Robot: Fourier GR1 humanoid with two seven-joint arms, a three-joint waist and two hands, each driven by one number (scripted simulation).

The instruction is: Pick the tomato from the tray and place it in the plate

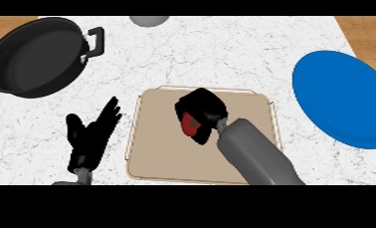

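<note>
The tomato (190, 124) was seen on the beige tray (158, 142), the right robot hand (200, 106) curled over it. The left robot hand (89, 135) was held open beside the tray — fingers up. The blue plate (337, 97) lay well apart on the counter (220, 48).

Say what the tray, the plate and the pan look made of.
Tray: looks like pale wood or board, matt beige with a thin raised rim. Plate: plain blue, smooth and even, maybe plastic or glazed ceramic. Pan: black, dull, with a loop handle, likely dark metal; the look leaves it open.
</note>
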